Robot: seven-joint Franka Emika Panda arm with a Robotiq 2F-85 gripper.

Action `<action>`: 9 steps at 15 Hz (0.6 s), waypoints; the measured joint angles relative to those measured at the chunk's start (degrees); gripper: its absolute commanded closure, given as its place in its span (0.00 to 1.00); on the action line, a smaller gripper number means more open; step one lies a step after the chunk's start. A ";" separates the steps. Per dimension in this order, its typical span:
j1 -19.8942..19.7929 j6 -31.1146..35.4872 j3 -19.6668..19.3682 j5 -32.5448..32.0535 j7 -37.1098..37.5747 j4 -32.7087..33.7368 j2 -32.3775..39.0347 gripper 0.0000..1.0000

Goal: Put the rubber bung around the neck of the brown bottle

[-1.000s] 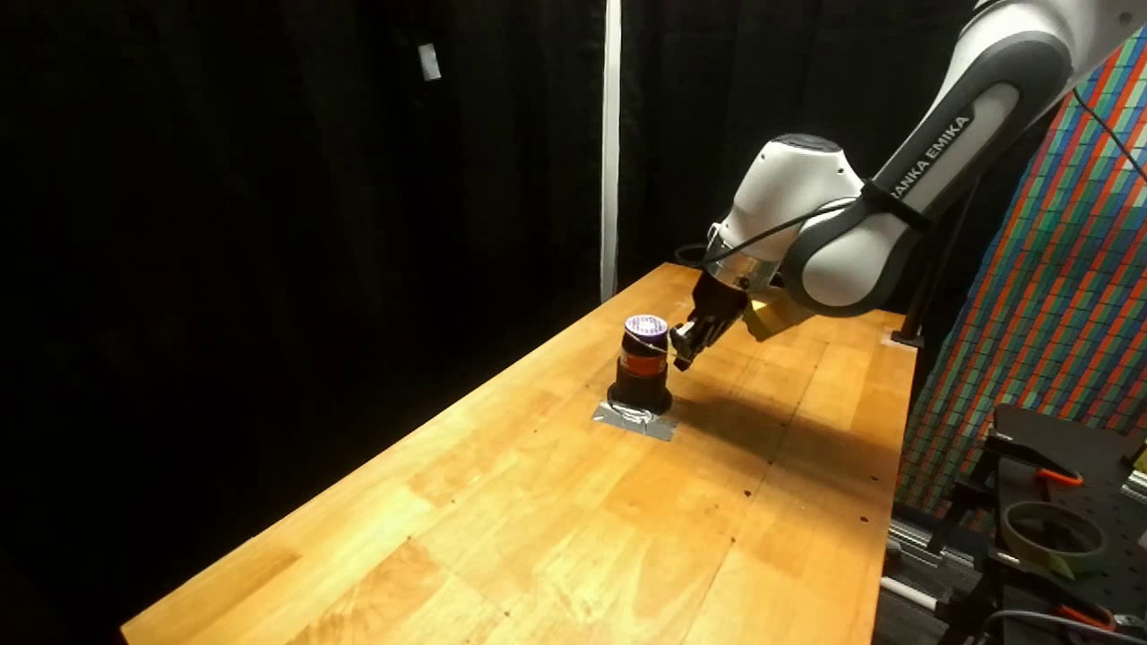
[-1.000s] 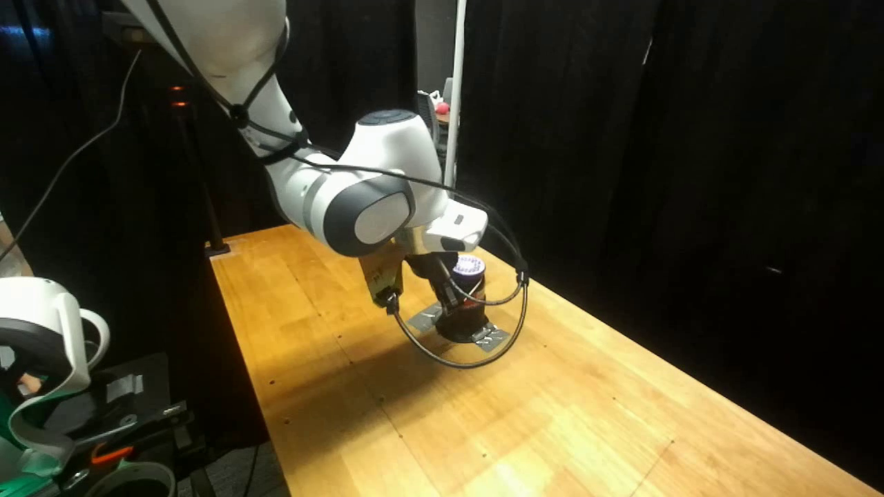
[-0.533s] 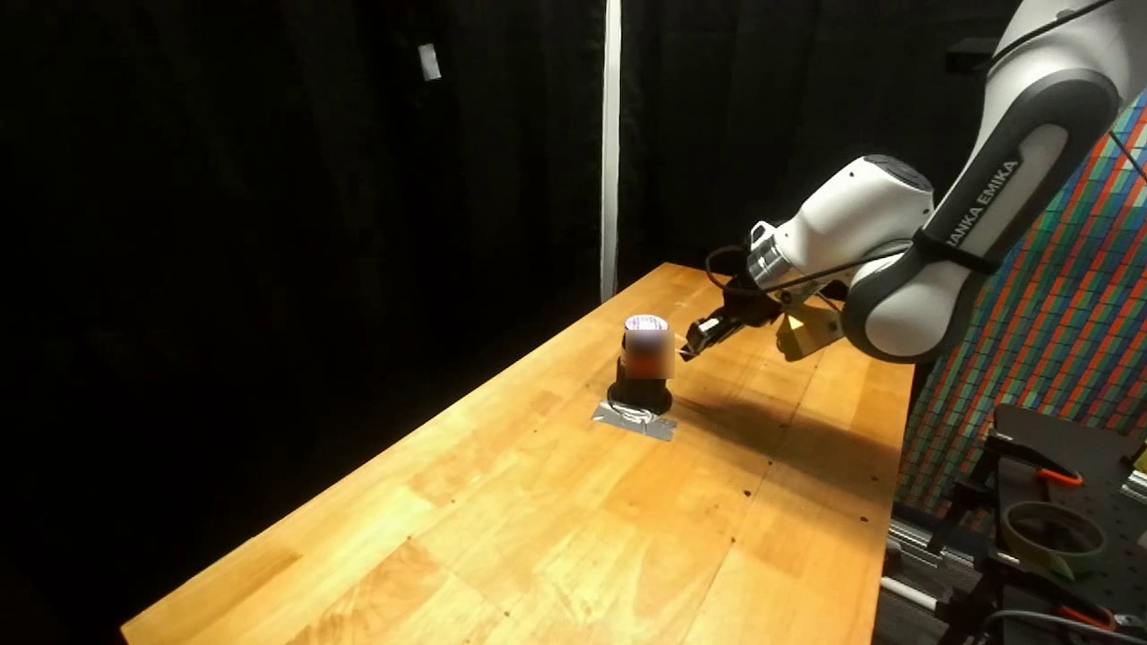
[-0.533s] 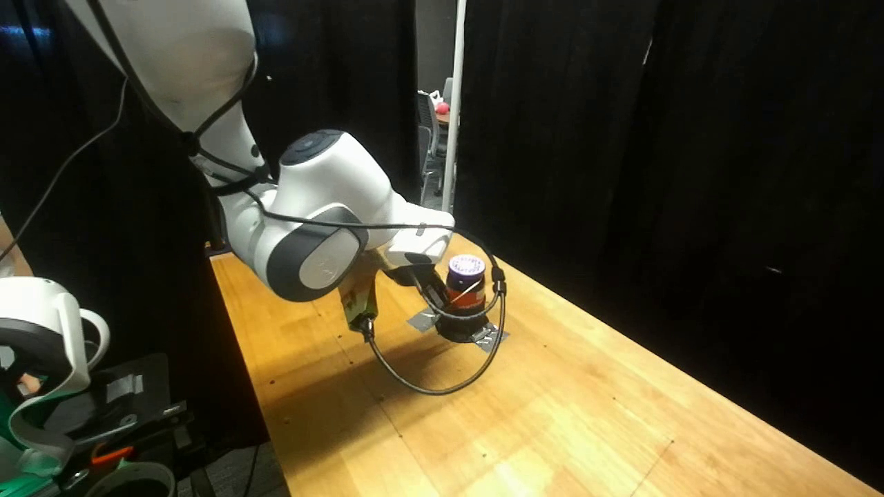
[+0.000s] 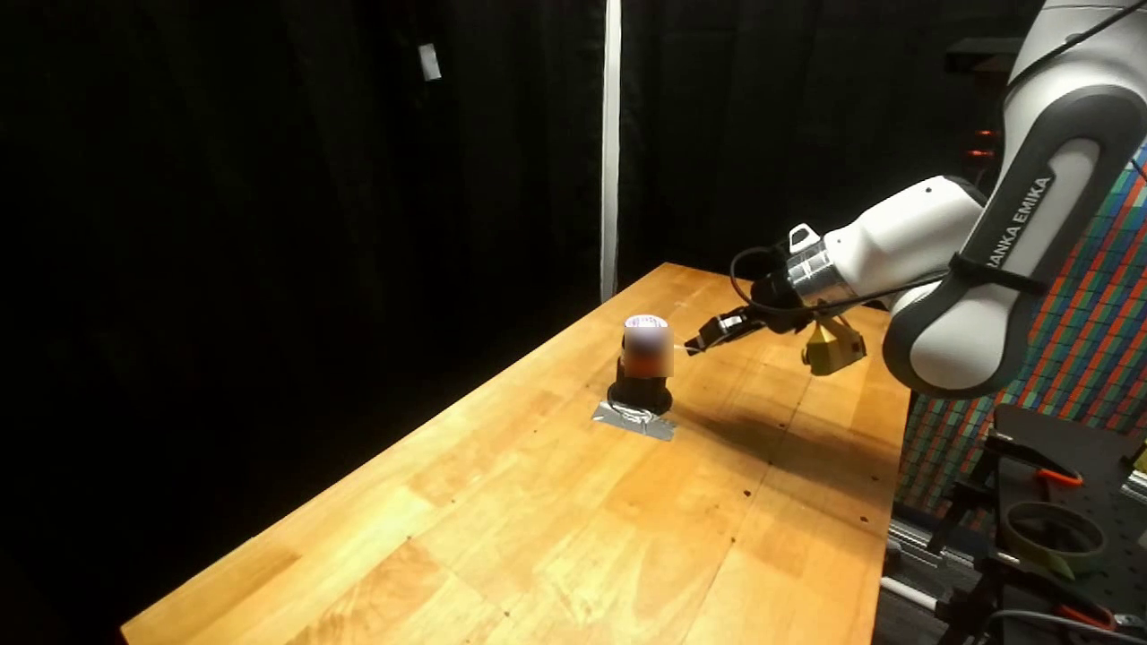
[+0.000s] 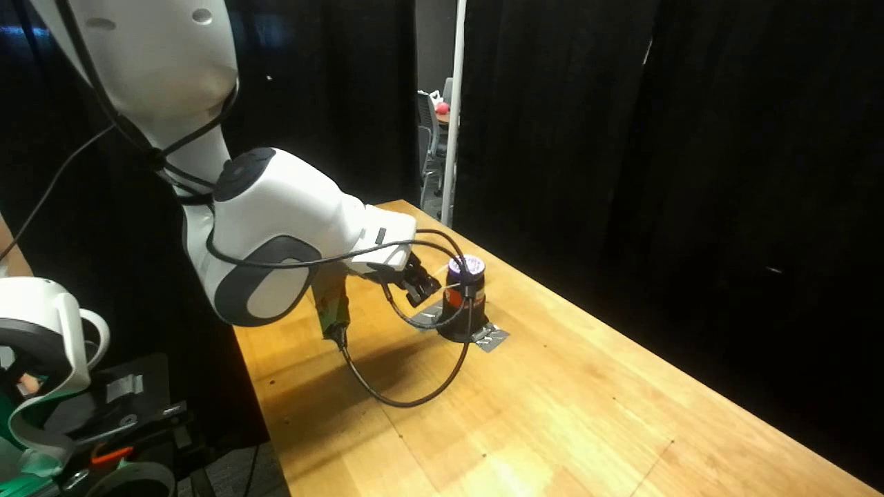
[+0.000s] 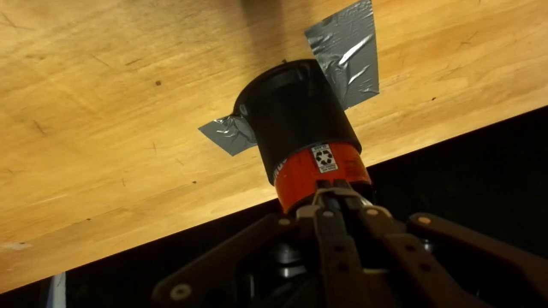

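The bottle (image 6: 454, 298) is dark with a red-orange label (image 7: 306, 173) and a purple-white lid (image 5: 646, 322). It stands upright in a black holder (image 7: 295, 111); a blurred patch covers its middle in an exterior view. A thin pale rubber band (image 7: 340, 192) matches the task's bung. It lies across my gripper's two fingertips (image 7: 332, 184), and pale strands (image 6: 450, 286) run from them to the upper bottle. My gripper (image 5: 692, 348) is tilted beside the bottle, apart from it. Its fingers are together with a narrow gap. Whether they pinch the band I cannot tell.
Grey tape (image 7: 351, 55) fastens the holder to the wooden table (image 5: 556, 511) near one long edge. A cable (image 6: 414, 402) hangs in a loop from the wrist and crosses in front of the bottle. A black side stand (image 5: 1066, 439) holds a tape roll (image 5: 1053, 537).
My gripper has drawn back from the bottle towards the robot, and the wrist has tilted flatter. The band's pale strands now span the gap to the bottle. The bottle and holder have not moved.
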 measured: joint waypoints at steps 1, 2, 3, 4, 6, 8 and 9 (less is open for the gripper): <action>-0.93 1.93 0.79 0.00 0.00 -0.59 0.16 0.92; -1.64 3.72 1.33 0.00 0.00 -1.06 0.36 0.92; -2.17 5.44 1.67 0.00 0.00 -1.43 0.66 0.92; -2.59 7.06 1.91 0.00 0.00 -1.68 1.02 0.92; -3.37 10.50 2.46 -0.01 0.10 -1.93 1.94 0.92; -4.20 14.42 3.18 -0.54 0.56 -2.13 3.22 0.92; -4.62 16.41 3.52 -1.16 0.83 -2.25 3.94 0.92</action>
